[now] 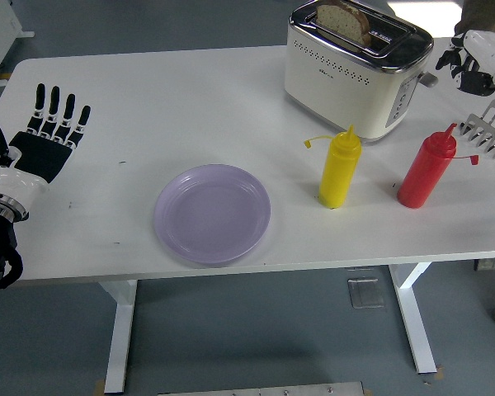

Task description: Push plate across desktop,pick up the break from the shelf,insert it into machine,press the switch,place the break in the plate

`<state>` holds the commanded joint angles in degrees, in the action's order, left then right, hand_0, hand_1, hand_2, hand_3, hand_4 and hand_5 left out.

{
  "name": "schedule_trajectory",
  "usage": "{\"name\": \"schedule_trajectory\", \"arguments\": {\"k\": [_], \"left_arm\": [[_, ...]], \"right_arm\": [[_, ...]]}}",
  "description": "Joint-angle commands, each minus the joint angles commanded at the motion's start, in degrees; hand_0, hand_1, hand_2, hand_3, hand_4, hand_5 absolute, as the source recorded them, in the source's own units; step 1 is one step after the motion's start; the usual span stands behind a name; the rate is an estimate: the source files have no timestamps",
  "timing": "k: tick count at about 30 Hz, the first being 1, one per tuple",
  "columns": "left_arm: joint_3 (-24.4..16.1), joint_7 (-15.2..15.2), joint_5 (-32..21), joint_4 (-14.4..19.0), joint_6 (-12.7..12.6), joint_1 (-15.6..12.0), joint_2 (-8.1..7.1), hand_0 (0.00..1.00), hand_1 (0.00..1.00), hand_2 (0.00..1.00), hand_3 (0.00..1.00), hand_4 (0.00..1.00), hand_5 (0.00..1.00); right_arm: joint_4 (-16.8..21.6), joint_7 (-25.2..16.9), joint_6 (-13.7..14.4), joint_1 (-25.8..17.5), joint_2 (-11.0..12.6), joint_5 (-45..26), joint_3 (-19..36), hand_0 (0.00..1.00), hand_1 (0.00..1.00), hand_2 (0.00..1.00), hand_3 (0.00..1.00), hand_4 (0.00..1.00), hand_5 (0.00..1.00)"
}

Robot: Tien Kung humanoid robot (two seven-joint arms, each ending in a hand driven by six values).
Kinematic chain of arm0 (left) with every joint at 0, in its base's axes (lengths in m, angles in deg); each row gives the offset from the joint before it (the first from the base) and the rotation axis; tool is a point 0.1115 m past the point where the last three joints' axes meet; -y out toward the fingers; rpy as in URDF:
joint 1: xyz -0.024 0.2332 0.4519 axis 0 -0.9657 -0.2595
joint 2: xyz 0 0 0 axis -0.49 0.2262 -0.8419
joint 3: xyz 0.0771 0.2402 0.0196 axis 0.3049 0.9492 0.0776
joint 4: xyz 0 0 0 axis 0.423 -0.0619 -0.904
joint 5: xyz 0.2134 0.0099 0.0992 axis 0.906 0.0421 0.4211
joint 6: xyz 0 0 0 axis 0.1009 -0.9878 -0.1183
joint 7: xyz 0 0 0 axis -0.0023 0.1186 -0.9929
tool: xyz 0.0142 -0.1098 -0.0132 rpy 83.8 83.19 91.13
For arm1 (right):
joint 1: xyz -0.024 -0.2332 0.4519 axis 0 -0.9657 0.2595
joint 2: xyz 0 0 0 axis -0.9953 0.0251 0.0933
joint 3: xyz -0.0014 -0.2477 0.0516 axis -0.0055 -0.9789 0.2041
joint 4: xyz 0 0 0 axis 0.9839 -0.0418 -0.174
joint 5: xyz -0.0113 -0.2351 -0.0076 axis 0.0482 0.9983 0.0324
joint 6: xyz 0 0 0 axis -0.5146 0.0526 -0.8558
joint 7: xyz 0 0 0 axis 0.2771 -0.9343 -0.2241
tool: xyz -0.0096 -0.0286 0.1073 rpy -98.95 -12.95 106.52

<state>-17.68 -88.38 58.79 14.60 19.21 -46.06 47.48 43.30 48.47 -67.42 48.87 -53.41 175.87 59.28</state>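
Small dark logo on the toaster's (355, 73) cream side, too tiny to read; no legible print on either bottle. Slice of bread (344, 21) standing in the toaster's top slot, upper half showing above the chrome rim. Toaster far back on the white surface (173, 107), right of centre, lever and row of controls on its right end.

Lavender plate (212, 213) bare, near the front edge, left of centre. Yellow squeeze bottle (339, 167) upright just right of the plate, in front of the toaster. Red squeeze bottle (426, 170) upright further right. Metal rack (491, 129) at the right edge, partly cut off by the frame.

Left hand (40, 138) flat over the surface's left edge, fingers (54, 109) spread and straight, holding nothing. Right hand (472, 63) at the upper right, close beside the toaster's lever end, above the rack, fingers curled, nothing visible in them.

Wide open stretch between left hand and plate, and behind the plate up to the far edge. Narrower gap between the two bottles.
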Motion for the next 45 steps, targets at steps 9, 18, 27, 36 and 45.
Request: {"name": "schedule_trajectory", "arguments": {"k": [9,18,27,36,45], "left_arm": [[0.20,-0.01,0.02,-0.02,-0.01,0.00,0.05,0.797,0.717,0.663,0.673,0.778,0.998],[0.46,-0.03,-0.01,-0.08,0.00,0.21,-0.04,0.796,0.718,0.663,0.675,0.778,0.998],[0.45,-0.04,-0.01,-0.13,0.00,0.38,-0.04,0.796,0.720,0.663,0.674,0.778,0.998],[0.31,0.04,-0.18,-0.06,0.06,0.47,0.00,0.796,0.721,0.670,0.683,0.775,0.998],[0.22,-0.02,-0.19,-0.01,0.01,0.52,0.13,0.796,0.722,0.670,0.684,0.771,0.998]], "right_arm": [[-3.34,-0.86,1.56,0.69,-1.56,-0.44,-1.98,0.386,0.386,0.581,0.495,0.063,0.002],[-5.72,-1.32,2.74,1.49,-2.60,-1.52,-2.97,0.379,0.380,0.580,0.495,0.075,0.002],[-7.73,-1.68,3.47,2.15,-3.75,-1.90,-4.65,0.378,0.379,0.580,0.496,0.079,0.002],[-9.86,-2.18,4.17,2.11,-4.58,-1.79,-6.40,0.373,0.376,0.581,0.498,0.092,0.002],[-11.40,-2.83,5.35,1.77,-5.65,-2.04,-8.31,0.372,0.374,0.582,0.497,0.097,0.002]]}}
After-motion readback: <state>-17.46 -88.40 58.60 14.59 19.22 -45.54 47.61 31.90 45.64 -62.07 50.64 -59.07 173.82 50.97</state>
